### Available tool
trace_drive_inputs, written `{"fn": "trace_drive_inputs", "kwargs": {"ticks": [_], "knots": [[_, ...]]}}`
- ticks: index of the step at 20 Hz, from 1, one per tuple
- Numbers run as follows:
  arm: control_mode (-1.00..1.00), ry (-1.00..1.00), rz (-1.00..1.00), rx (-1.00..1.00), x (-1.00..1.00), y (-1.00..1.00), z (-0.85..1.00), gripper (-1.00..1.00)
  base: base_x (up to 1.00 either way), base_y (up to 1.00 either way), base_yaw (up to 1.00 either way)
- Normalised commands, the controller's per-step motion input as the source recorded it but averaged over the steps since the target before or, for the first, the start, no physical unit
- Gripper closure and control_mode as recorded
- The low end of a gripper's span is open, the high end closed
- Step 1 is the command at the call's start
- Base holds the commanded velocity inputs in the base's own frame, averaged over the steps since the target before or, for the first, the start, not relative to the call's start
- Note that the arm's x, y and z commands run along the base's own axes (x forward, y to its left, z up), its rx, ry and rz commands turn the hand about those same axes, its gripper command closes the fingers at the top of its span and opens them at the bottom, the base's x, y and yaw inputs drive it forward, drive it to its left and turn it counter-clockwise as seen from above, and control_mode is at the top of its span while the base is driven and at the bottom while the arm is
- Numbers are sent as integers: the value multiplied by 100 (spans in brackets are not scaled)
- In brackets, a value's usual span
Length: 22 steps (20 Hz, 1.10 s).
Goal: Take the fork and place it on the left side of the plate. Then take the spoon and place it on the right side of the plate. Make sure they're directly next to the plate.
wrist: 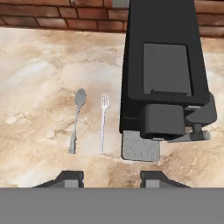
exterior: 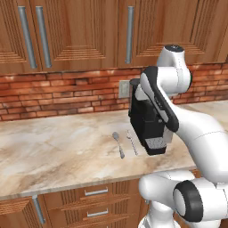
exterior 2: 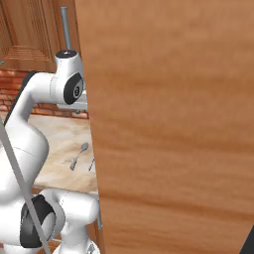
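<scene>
The spoon [wrist: 77, 118] lies on the marble counter with its oval bowl toward the brick wall. Just right of it, parallel, lies the fork [wrist: 103, 120], prongs also toward the wall. Both lie left of the black coffee machine in the left base view, spoon [exterior: 118, 144] and fork [exterior: 132, 141]. In the right base view the spoon [exterior 2: 79, 155] is plain and the fork [exterior 2: 92, 163] is partly cut off by a wooden panel. My gripper [wrist: 112, 178] hovers above the counter on the near side of the utensils, open, with nothing between its fingertips [wrist: 70, 177]. The plate is out of view.
A black coffee machine [wrist: 164, 83] stands close to the fork's right, against the brick wall [exterior: 53, 93]. A large wooden panel [exterior 2: 173, 124] blocks most of the right base view. The counter's front edge [exterior: 67, 185] runs above drawers. Upper cabinets hang overhead.
</scene>
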Motion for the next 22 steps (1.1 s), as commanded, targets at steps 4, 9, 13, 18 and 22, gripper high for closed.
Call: {"fn": "trace_drive_inputs", "kwargs": {"ticks": [4,9,13,18,22], "knots": [[-100,-1,0,0,-38,13,-15,-100,0,0,0],[-100,3,0,-9,-53,72,-61,-100,0,0,0],[-100,14,0,-14,-17,92,-62,-100,0,0,0],[-100,28,0,-5,8,23,-59,-100,0,0,0],[-100,30,0,0,29,0,-51,-100,0,0,0]]}}
